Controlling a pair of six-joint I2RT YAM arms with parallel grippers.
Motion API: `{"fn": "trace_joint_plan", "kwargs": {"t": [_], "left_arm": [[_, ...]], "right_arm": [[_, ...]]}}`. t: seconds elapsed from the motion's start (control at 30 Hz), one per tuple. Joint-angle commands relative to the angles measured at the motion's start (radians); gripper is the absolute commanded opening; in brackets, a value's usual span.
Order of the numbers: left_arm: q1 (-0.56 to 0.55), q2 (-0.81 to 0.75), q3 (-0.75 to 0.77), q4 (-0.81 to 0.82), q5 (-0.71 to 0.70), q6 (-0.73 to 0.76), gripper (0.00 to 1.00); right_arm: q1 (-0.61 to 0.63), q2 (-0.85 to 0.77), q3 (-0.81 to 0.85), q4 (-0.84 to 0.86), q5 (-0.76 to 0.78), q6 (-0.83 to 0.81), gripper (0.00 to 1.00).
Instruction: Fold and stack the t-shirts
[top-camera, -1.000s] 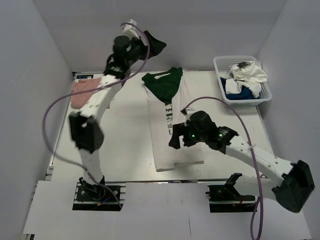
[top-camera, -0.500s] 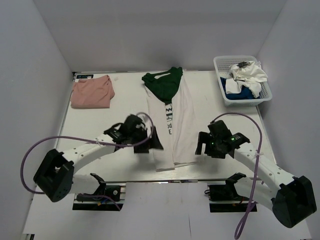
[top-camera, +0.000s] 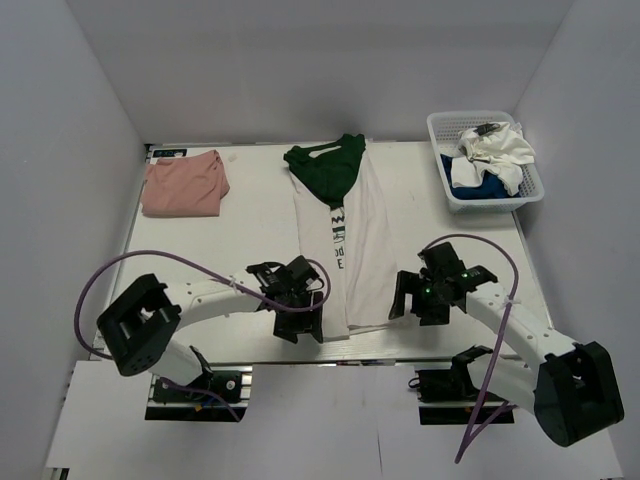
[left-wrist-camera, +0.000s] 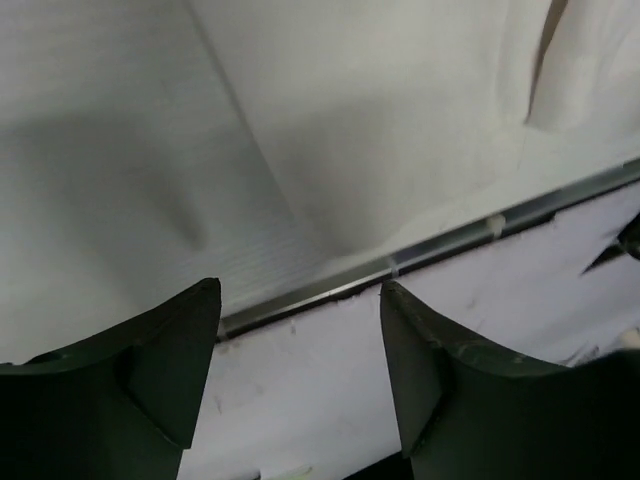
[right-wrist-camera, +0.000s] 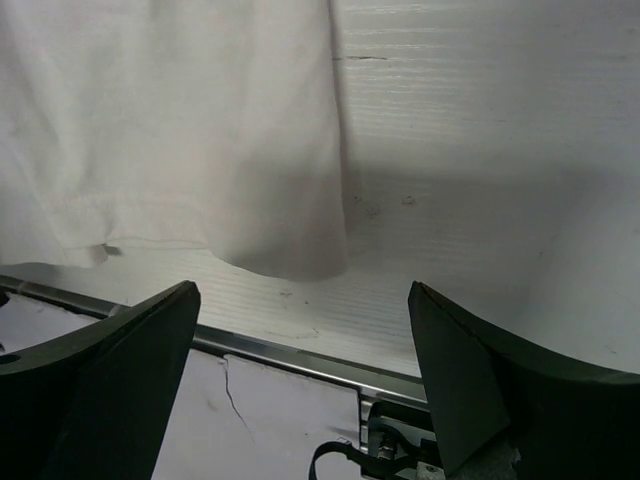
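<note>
On the ribbed white table (top-camera: 250, 230), the white shirt with green sleeves (top-camera: 368, 255) is lying as a long folded strip down the middle. We are judging it soft, light and limp, best pinched at its near hem corners, where our left gripper (top-camera: 303, 322) and right gripper (top-camera: 408, 298) are hanging open, holding nothing

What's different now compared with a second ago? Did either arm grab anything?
The left gripper swung from high at the back down to the near left hem corner of the white green-sleeved shirt. The right gripper drew back from that shirt's middle to its near right corner. Both are open and hold nothing. The pink shirt and the basket stayed put.
</note>
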Motion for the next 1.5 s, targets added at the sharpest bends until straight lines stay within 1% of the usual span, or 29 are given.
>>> {"fn": "trace_joint_plan", "kwargs": {"t": [0.0,0.1,0.13,0.17,0.23,0.27,0.37,0.4,0.47,0.5,0.53,0.6,0.63,0.67,0.73,0.77,0.87,0.93,1.0,1.03,1.13,1.17,1.2,1.23,1.3,1.37,1.4,1.43,1.47], "left_arm": [[-0.007,0.055,0.077,0.016,-0.081,0.03,0.73],[-0.007,0.111,0.117,0.047,-0.062,0.07,0.63],[-0.017,0.141,0.126,0.047,-0.062,0.07,0.56],[-0.017,0.152,0.127,0.047,-0.062,0.07,0.51],[-0.017,0.162,0.127,0.047,-0.048,0.07,0.43],[-0.026,0.172,0.127,0.047,-0.039,0.07,0.36],[-0.026,0.172,0.105,0.047,-0.039,0.07,0.27],[-0.035,0.172,0.105,0.047,-0.039,0.07,0.2],[-0.035,0.172,0.105,0.047,-0.048,0.07,0.09],[-0.035,0.172,0.119,0.047,-0.061,0.07,0.08],[-0.035,0.172,0.137,0.047,-0.061,0.07,0.08],[-0.035,0.184,0.147,0.035,-0.061,0.07,0.04],[-0.035,0.185,0.16,0.035,-0.061,0.07,0.04],[-0.035,0.185,0.16,0.026,-0.061,0.07,0.04],[-0.035,0.185,0.169,0.015,-0.061,0.07,0.01],[-0.035,0.185,0.17,0.015,-0.061,0.07,0.0],[-0.035,0.162,0.17,-0.039,-0.071,0.05,0.0],[-0.035,0.139,0.16,-0.088,-0.071,0.041,0.0],[-0.035,0.119,0.141,-0.117,-0.061,0.029,0.0],[-0.035,0.091,0.131,-0.138,-0.048,0.018,0.0],[-0.035,0.051,0.099,-0.172,-0.039,0.003,0.0],[-0.035,0.041,0.099,-0.184,-0.024,0.002,0.0],[-0.035,0.031,0.09,-0.184,-0.024,0.002,0.0],[-0.035,0.022,0.09,-0.184,-0.024,-0.007,0.0],[-0.035,0.022,0.123,-0.195,-0.024,-0.007,0.0],[-0.035,0.034,0.171,-0.206,-0.063,-0.007,0.0],[-0.035,0.046,0.186,-0.206,-0.08,-0.007,0.0],[-0.035,0.062,0.217,-0.206,-0.112,-0.007,0.0],[-0.017,0.071,0.231,-0.206,-0.113,-0.007,0.0]], "right_arm": [[-0.014,0.026,-0.006,0.064,-0.1,-0.05,0.9],[-0.015,0.055,-0.01,0.075,-0.112,-0.062,0.9],[-0.018,0.063,-0.01,0.078,-0.111,-0.065,0.89],[-0.018,0.069,-0.016,0.086,-0.108,-0.067,0.89],[-0.02,0.078,-0.024,0.1,-0.108,-0.065,0.83],[-0.021,0.081,-0.024,0.103,-0.109,-0.065,0.81],[-0.02,0.104,-0.032,0.129,-0.108,-0.064,0.74],[-0.021,0.122,-0.038,0.135,-0.104,-0.067,0.68],[-0.02,0.136,-0.047,0.163,-0.111,-0.065,0.58],[-0.018,0.15,-0.049,0.172,-0.112,-0.062,0.52],[-0.017,0.158,-0.05,0.175,-0.117,-0.059,0.35],[-0.017,0.155,-0.052,0.19,-0.135,-0.062,0.25],[-0.018,0.152,-0.061,0.198,-0.135,-0.067,0.2],[-0.023,0.149,-0.065,0.23,-0.118,-0.065,0.18],[-0.017,0.147,-0.067,0.235,-0.118,-0.085,0.09],[-0.017,0.15,-0.064,0.223,-0.123,-0.096,0.0],[-0.005,0.141,-0.053,0.151,-0.175,-0.133,0.0],[0.015,0.079,-0.073,0.094,-0.23,-0.136,0.0],[0.046,0.02,-0.088,0.045,-0.28,-0.095,0.0],[0.083,-0.018,-0.102,0.029,-0.287,-0.072,0.0],[0.136,-0.054,-0.131,0.002,-0.293,-0.007,0.0],[0.172,-0.078,-0.138,0.006,-0.301,0.007,0.0],[0.186,-0.08,-0.139,0.023,-0.316,0.052,0.0],[0.193,-0.075,-0.136,0.032,-0.318,0.062,0.0],[0.218,-0.043,-0.113,0.046,-0.292,0.054,0.0],[0.219,0.003,-0.086,0.032,-0.237,0.028,0.0],[0.221,0.024,-0.028,0.029,-0.22,0.005,0.0],[0.213,0.04,-0.009,0.028,-0.166,0.002,0.0],[0.215,0.047,0.009,0.028,-0.14,0.002,0.0]]}}
